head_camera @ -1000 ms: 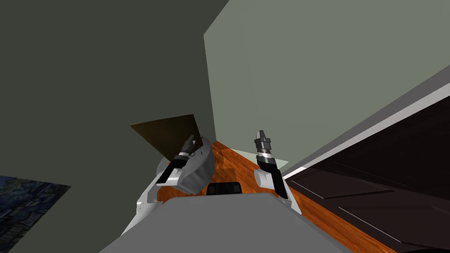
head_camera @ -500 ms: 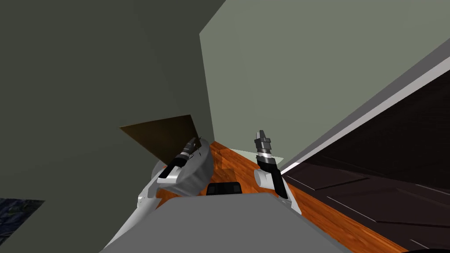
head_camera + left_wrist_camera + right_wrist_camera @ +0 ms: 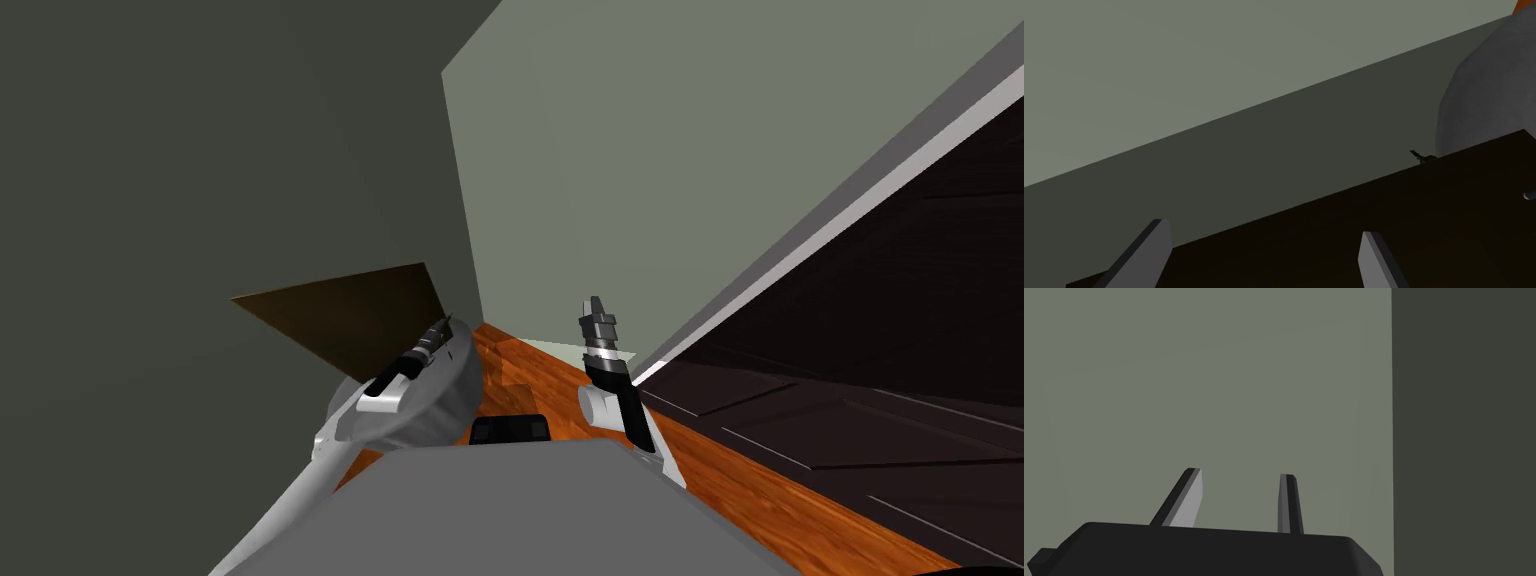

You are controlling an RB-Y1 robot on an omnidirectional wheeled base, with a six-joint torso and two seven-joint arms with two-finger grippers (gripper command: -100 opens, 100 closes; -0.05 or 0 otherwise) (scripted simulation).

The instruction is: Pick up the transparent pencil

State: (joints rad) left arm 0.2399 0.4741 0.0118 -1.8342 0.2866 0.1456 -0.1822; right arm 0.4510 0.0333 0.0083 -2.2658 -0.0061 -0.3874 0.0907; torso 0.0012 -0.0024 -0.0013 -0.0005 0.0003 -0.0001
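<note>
**Your left gripper [image 3: 1265, 226] is over the dark tabletop [image 3: 1324, 240]; the pencil is not surely made out.**

Its jaws are released and hold nothing above the tabletop's near part. Your right gripper [image 3: 1240, 472] is raised clear of the tabletop, jaws parted and empty. On the tabletop, out to the side of the left jaws, lies a small pale rounded tip [image 3: 1529, 195]. You cannot tell whether it is the transparent pencil. A tiny dark thing [image 3: 1419, 156] sits at the tabletop's far edge, with a grey rounded mass [image 3: 1489, 95] beyond.
</note>
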